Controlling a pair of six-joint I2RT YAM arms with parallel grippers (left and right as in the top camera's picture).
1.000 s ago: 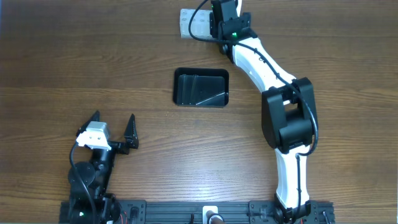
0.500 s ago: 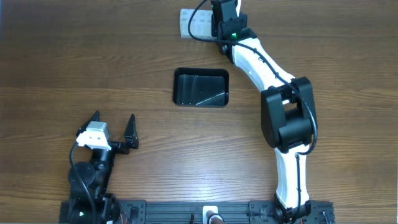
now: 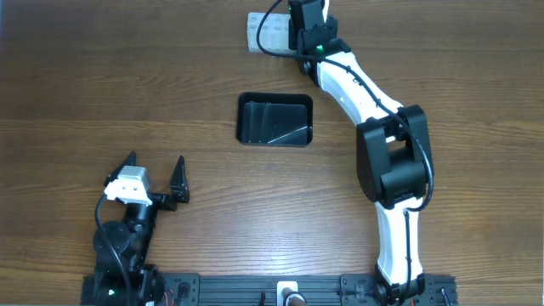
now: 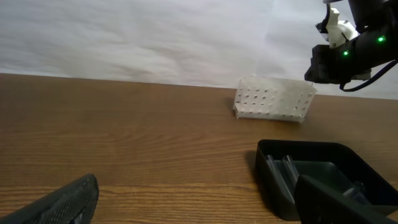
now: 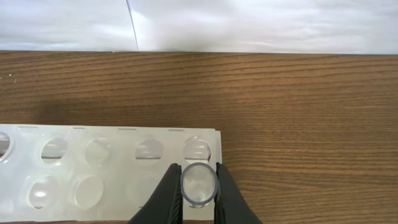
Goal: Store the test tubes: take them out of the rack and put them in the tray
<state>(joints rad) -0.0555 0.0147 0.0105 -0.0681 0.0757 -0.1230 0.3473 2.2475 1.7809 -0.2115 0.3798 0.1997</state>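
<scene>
I find the left gripper (image 3: 155, 161) well above the wooden table (image 3: 76, 85) near its own base, fingers spread wide and holding nothing. Toward the middle of the table sits the black tray (image 3: 240, 120), well apart from that gripper, with clear test tubes (image 3: 285, 132) lying inside it. Beyond the tray, at the far edge, stands the white rack (image 3: 265, 32), apart from the tray. The right gripper (image 5: 198, 179) is over the right-hand end of the rack, its fingers clamped on either side of one upright test tube (image 5: 199, 186) at the last hole of a row. I cannot tell whether that tube is seated in the hole or lifted out of it.
</scene>
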